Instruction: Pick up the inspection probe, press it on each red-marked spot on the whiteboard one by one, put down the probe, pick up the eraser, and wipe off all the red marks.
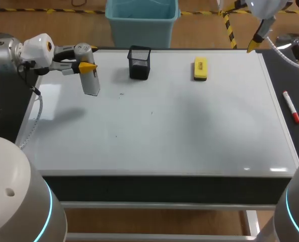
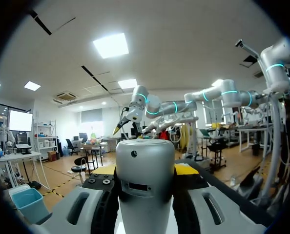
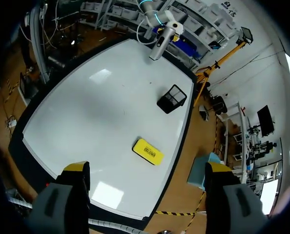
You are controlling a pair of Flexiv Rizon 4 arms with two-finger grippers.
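From above: left gripper (image 1: pixel 87 67) closed tight on the grey inspection probe (image 1: pixel 91 83), over the far left part of the whiteboard (image 1: pixel 190 136), low end well clear of the board, not touching. Black mesh cup (image 1: pixel 139 62) just to the right of it, yellow eraser (image 1: pixel 200 68) farther right near the far edge, red marker pen (image 1: pixel 291 107) lying off the board on the right side. Right gripper (image 1: pixel 254 44) up high by the far right corner. Only a few tiny dark specks on the board, no clear red spots. From the left wrist: probe squeezed from both sides between the two fingers (image 2: pixel 81 209), standing straight. From the right wrist: yellow fingertips (image 3: pixel 76 167) spread wide with nothing between them, eraser on the board ahead, mesh cup beyond it, left gripper and probe far across the board. What could go wrong: missing the spots, being so faint; bumping the mesh cup, so near the probe; probe sliding in the grip if pushed down too hard or crooked.
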